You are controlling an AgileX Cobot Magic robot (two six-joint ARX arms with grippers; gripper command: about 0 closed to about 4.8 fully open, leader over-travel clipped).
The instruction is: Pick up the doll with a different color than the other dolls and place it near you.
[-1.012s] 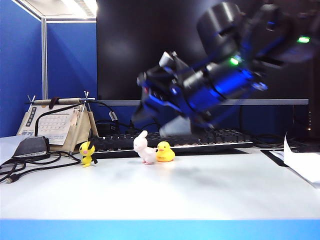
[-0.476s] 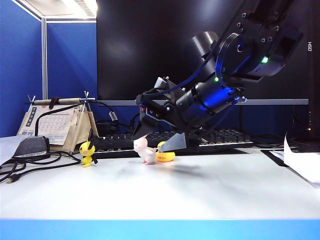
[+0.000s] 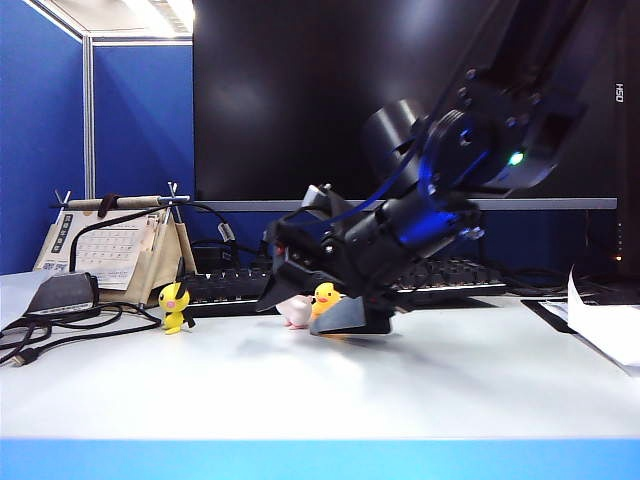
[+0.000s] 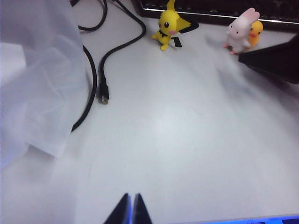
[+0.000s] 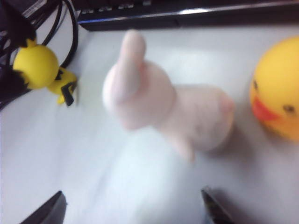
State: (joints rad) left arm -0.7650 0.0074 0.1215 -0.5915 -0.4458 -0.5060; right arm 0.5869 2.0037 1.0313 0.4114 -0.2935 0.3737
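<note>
The pale-pink rabbit doll [image 3: 296, 311] stands on the white table in front of the keyboard, right beside the yellow duck [image 3: 326, 296]. The yellow pointy-eared figure [image 3: 174, 306] stands apart to the left. My right gripper [image 3: 300, 308] is low over the table, open wide, with one finger on each side of the rabbit and partly hiding it. In the right wrist view the rabbit [image 5: 173, 105] fills the space just ahead of the open gripper [image 5: 133, 200], and nothing is held. My left gripper [image 4: 131, 199] is shut and empty, far from the rabbit [image 4: 240, 30].
A black keyboard [image 3: 440, 280] lies right behind the dolls, below a dark monitor. A desk calendar [image 3: 110, 250], a black adapter and cables [image 3: 50, 330] crowd the left. Paper [image 3: 605, 325] lies at the right edge. A cable plug [image 4: 103, 95] and a white sheet [image 4: 32, 84] lie near the left gripper.
The right arm has come down and forward from high above the keyboard. Its open gripper now sits at table level around the rabbit. The dolls have not moved.
</note>
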